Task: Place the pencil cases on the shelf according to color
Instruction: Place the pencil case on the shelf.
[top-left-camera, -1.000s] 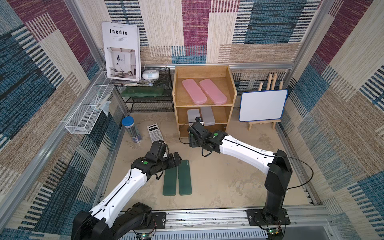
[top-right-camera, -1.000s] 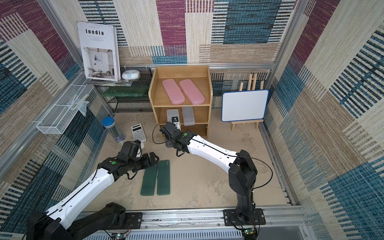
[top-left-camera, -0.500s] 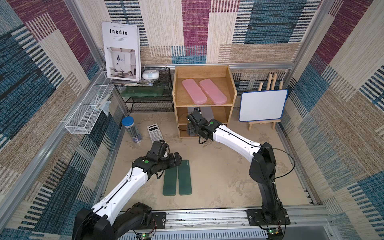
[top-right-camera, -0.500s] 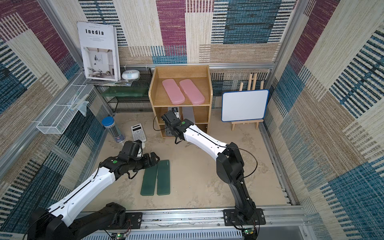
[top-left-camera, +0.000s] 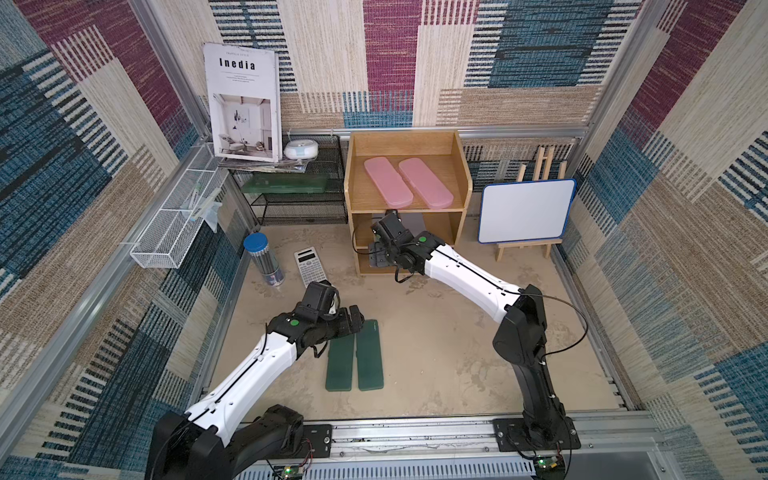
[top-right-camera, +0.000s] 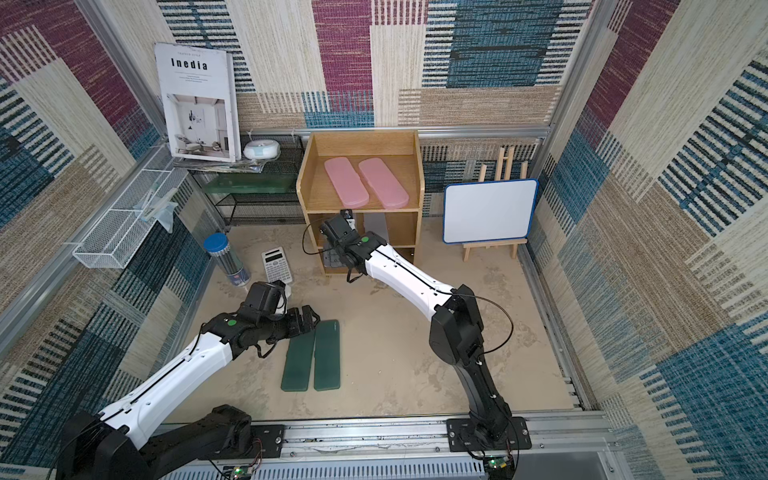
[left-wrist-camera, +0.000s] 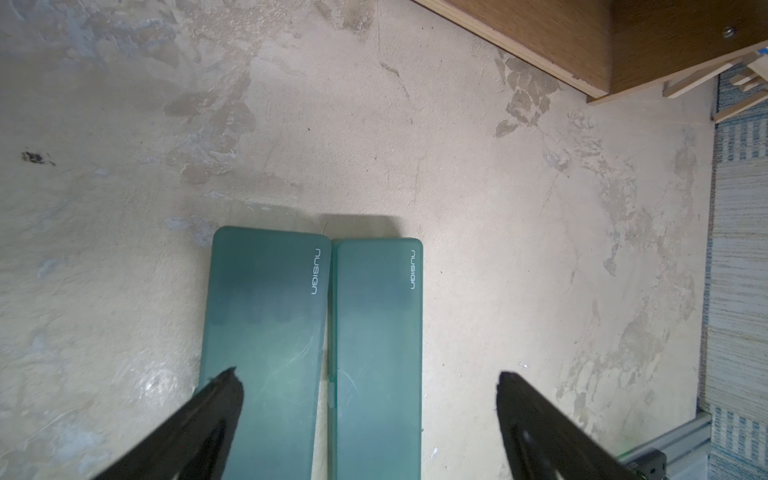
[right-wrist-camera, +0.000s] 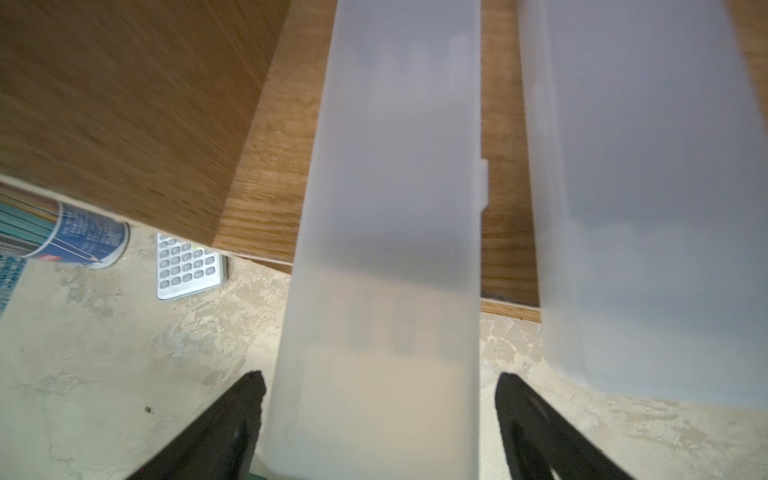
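Reaching into the middle tier of the shelf (top-left-camera: 465, 195), the right pincer (right-wrist-camera: 380, 419) stands spread — a frosted case (right-wrist-camera: 390, 208) lies between its jaws with a gap on each side, a second frosted case (right-wrist-camera: 648, 187) just beside it. Two pink cases (top-left-camera: 407, 182) lie on the tier above that pincer. Over the bench (left-wrist-camera: 498, 208), the left pincer (left-wrist-camera: 368, 411) is spread above two green cases (left-wrist-camera: 316, 345) lying side by side.

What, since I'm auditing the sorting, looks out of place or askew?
Both frosted pencil cases jut out past the shelf front edge rather than sitting fully in. The two green pencil cases lie unshelved on the floor.
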